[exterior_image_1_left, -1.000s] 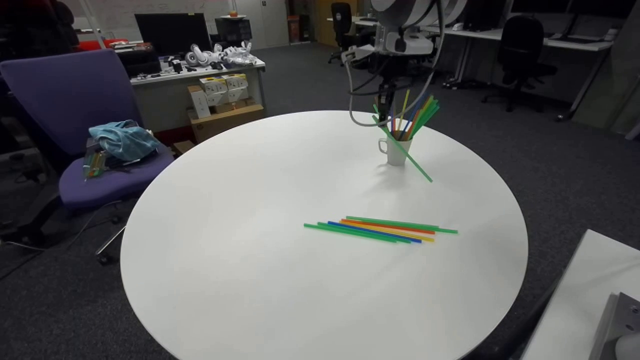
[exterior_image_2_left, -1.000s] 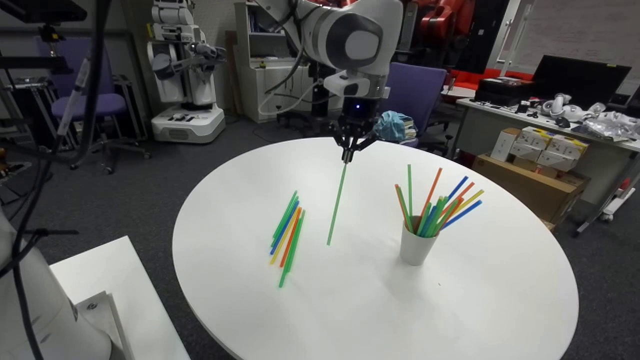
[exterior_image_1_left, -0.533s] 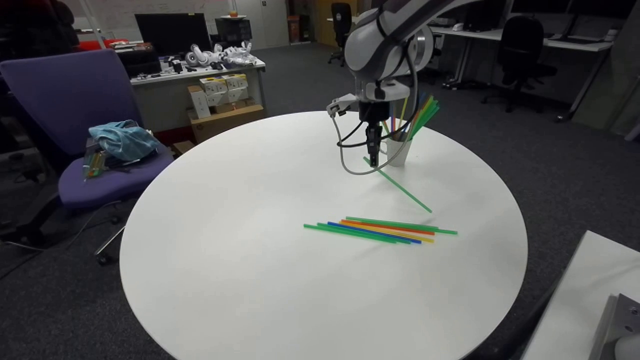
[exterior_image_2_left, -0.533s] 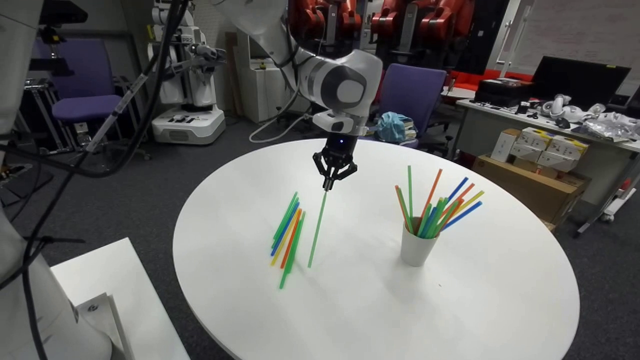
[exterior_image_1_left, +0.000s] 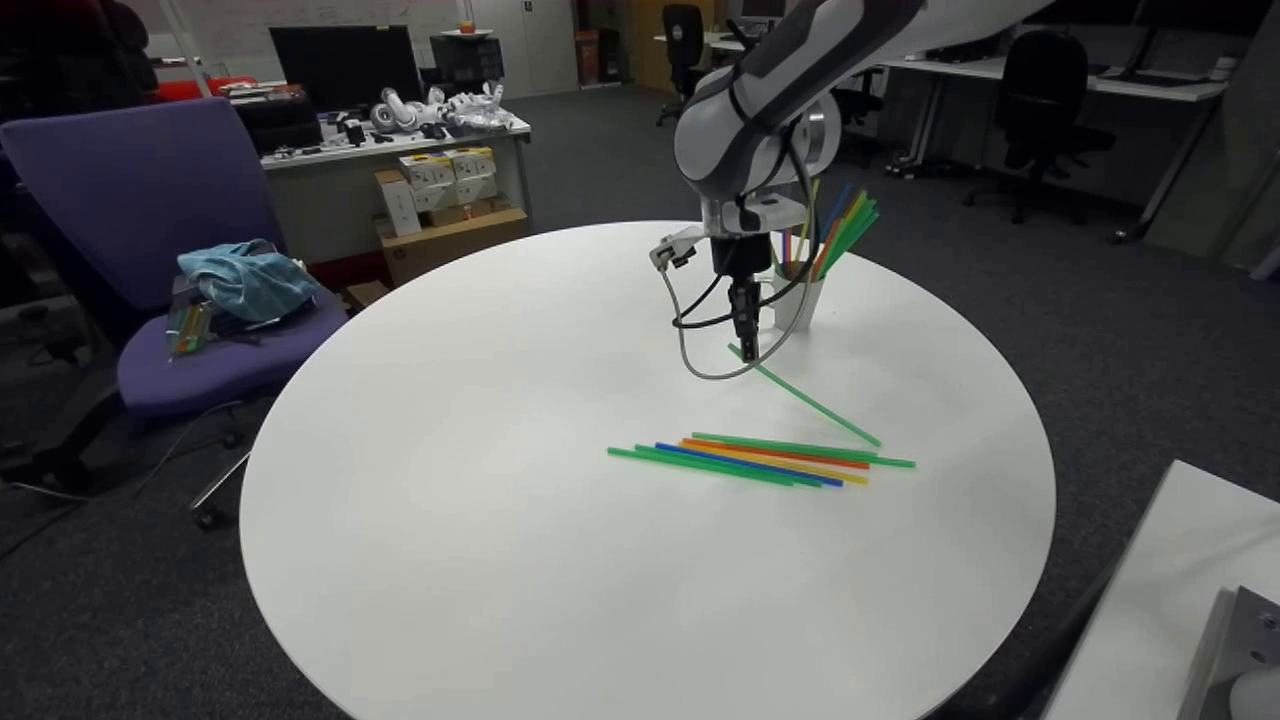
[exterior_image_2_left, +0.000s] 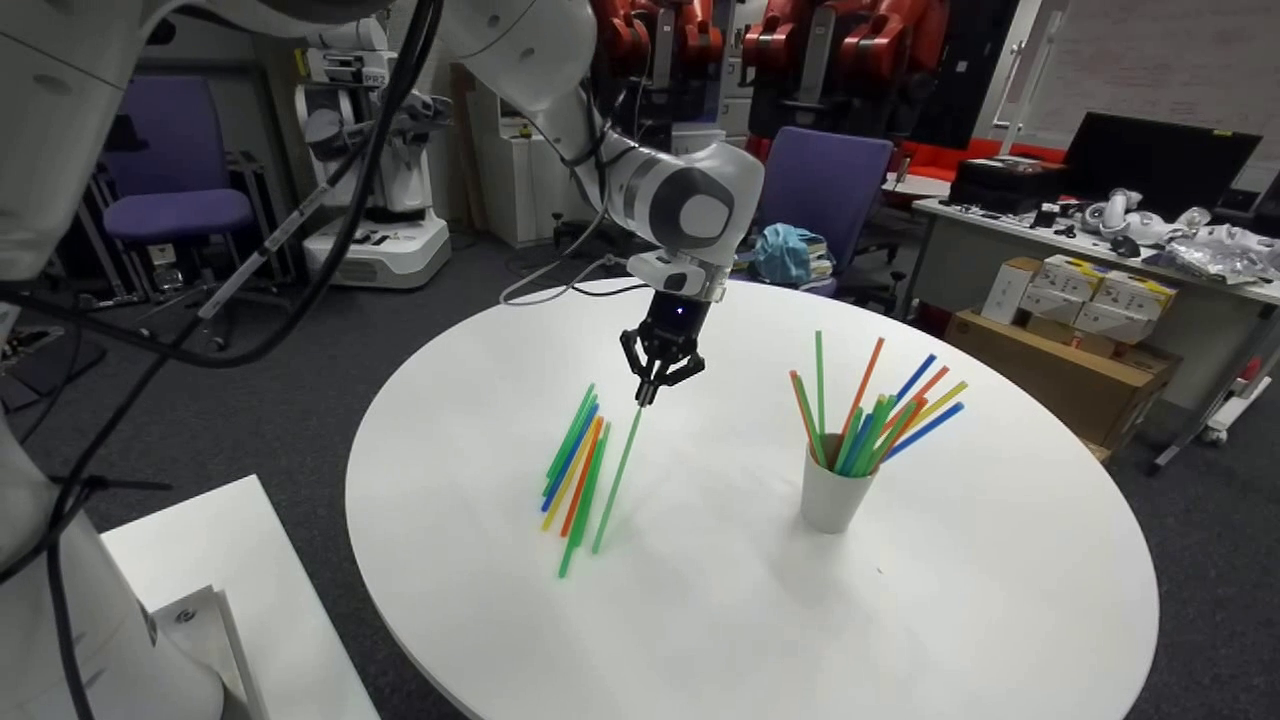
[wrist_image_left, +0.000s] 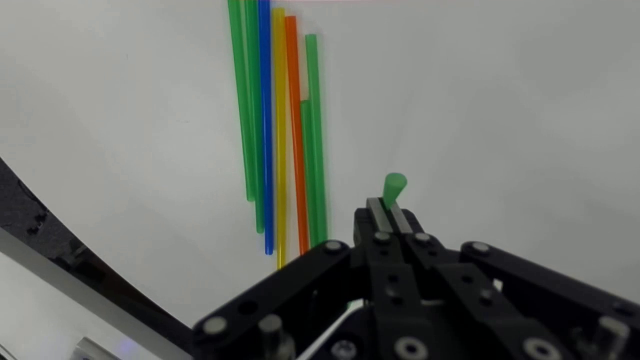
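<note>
My gripper (exterior_image_2_left: 647, 398) is shut on one end of a green straw (exterior_image_2_left: 618, 480), which slants down from the fingertips. In the wrist view that straw's near end (wrist_image_left: 394, 185) pokes out between the pads. Its far end is low over the table, close beside a row of straws; whether it touches the tabletop I cannot tell. The row, flat on the table, has several green straws, a blue straw (wrist_image_left: 267, 150), a yellow straw (wrist_image_left: 280, 150) and an orange straw (wrist_image_left: 296, 140). A white mug (exterior_image_2_left: 833, 500) packed with coloured straws stands upright, apart from the gripper.
Everything stands on a round white table (exterior_image_1_left: 450, 560). A purple chair (exterior_image_1_left: 230, 350) with a blue cloth is by its edge. Cables (exterior_image_1_left: 712, 376) loop from the wrist near the mug. A side table (exterior_image_2_left: 240, 560) carries the robot's base.
The gripper has come down and moved from near the table's far part toward the row, bringing the held green straw alongside it. The mug and the row have stayed put.
</note>
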